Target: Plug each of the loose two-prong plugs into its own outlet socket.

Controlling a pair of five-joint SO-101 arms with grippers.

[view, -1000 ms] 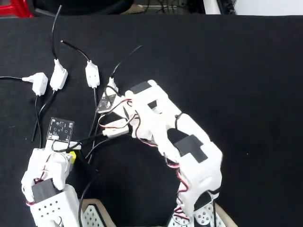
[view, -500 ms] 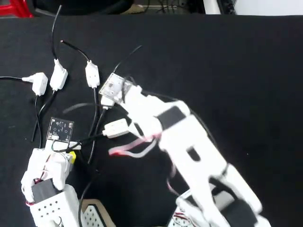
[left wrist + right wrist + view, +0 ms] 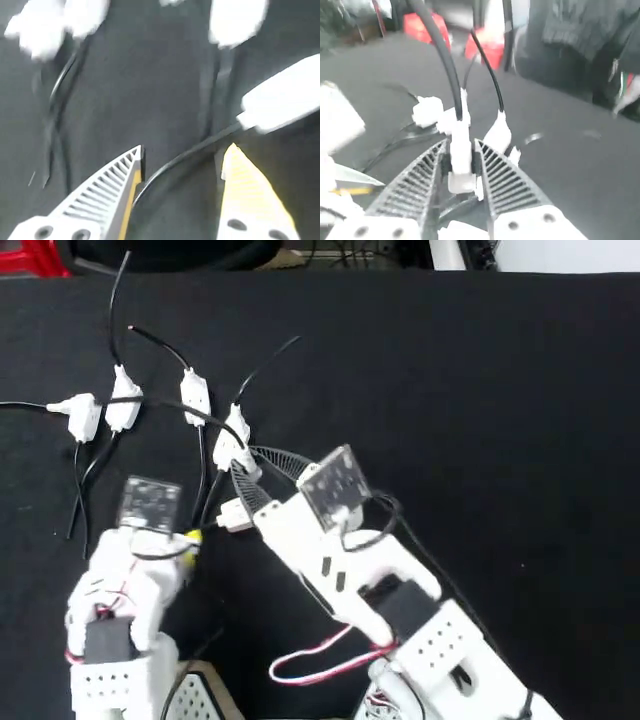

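Plug (image 3: 460, 150): white, and I've got it pinched in the right tool (image 3: 460, 144), with a black lead running up off its far end.
Right tool: both ribbed fingers are pressed onto the plug, one on each side. On the high view it sits left of centre, just below the row of white pieces.
Second plug (image 3: 232, 513): I see it lying flat on the desk (image 3: 480, 420), lower in the frame than the held one.
Left tool (image 3: 186, 149): it's spread, with one white ribbed finger and one yellow. A black cable (image 3: 165, 170) passes through the gap and leads up to the second plug.
Left arm: it's in the lower left of the high view. The yellow fingertip is just beside the second plug, but I can't tell if they touch.
White pieces (image 3: 122, 405): there are four more in the upper left, close together in a row, each with a black lead. I can't tell from here whether they are plugs or sockets.
Desk: black top, with leads looping across its left half.
Red object (image 3: 30, 255): it's past the far edge, in the upper left corner.
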